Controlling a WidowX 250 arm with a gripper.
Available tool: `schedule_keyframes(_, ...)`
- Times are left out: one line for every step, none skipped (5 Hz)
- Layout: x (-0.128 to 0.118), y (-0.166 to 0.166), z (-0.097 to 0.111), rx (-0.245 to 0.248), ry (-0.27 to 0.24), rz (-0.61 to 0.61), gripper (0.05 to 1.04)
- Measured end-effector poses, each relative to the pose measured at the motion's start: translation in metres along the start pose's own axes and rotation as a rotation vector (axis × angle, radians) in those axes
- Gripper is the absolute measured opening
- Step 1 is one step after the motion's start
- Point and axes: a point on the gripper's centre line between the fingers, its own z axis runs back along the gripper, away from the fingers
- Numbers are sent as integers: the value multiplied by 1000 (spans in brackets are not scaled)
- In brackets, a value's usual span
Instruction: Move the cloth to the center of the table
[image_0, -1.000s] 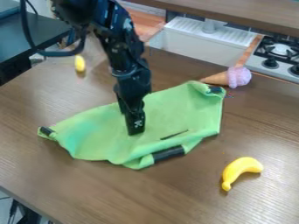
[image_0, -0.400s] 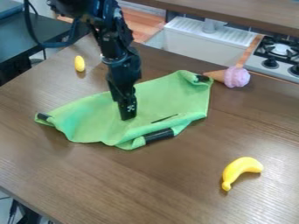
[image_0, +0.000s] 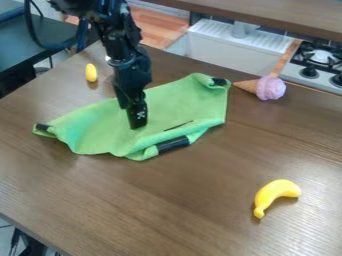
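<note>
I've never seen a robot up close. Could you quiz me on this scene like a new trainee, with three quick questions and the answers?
1. True or false: the robot's gripper points down at the green cloth.

2. Multiple choice: which of these lies closest to the cloth?
A) the banana with the curved shape
B) the toy ice cream cone
C) the stove

3. Fill in the blank: the patch on the cloth's near edge is ____ in colour.

Key: 1. True. 2. B. 3. Black.
</note>
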Motion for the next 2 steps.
schedule_keyframes(-4,13,0,15,0,25,1001)
schedule_keyframes(-4,20,0,27,-3,29,1001)
